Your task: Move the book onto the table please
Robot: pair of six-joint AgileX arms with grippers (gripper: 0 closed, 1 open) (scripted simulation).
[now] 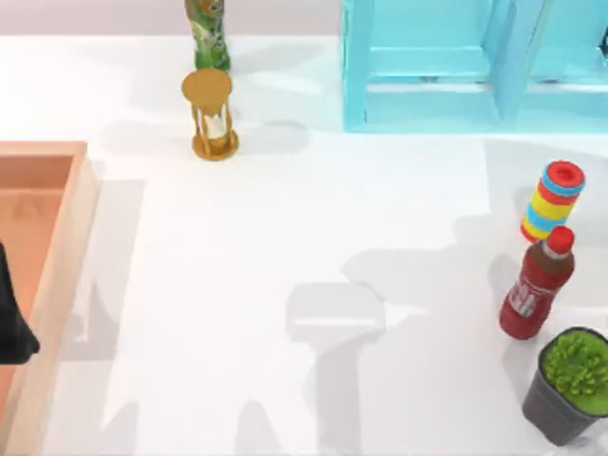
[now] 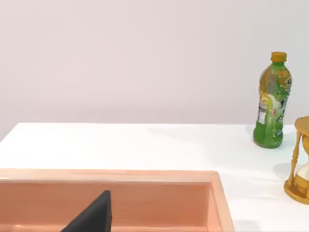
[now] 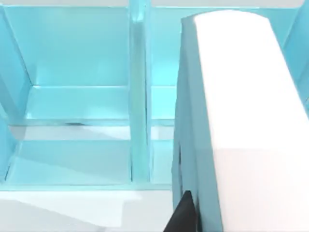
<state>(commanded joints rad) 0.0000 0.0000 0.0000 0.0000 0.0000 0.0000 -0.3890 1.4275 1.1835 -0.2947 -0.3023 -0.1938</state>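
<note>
The book (image 3: 241, 121) stands close before the right wrist camera, white page edges facing it and a teal cover along one side, with the light-blue shelf unit (image 1: 446, 66) right behind; whether it rests inside a compartment or just in front I cannot tell. A dark finger of the right gripper (image 3: 182, 217) lies against the cover, so the jaws seem closed on the book, though the other finger is hidden.

From the left of the top view: the orange-brown tray (image 1: 66, 247) is cut off by the edge, and the left gripper (image 1: 11, 318) hangs over it as a dark shape, its jaws not readable. Then a green bottle (image 1: 207, 33), its label print too small to read, and a wooden hourglass (image 1: 211, 114) just in front of it. The white table (image 1: 285, 237) is bare mid-way. At the right stand a striped ring stack (image 1: 553, 201), a red bottle (image 1: 537, 285) with an unreadable label, and a dark pot (image 1: 568, 389) holding a green plant.
</note>
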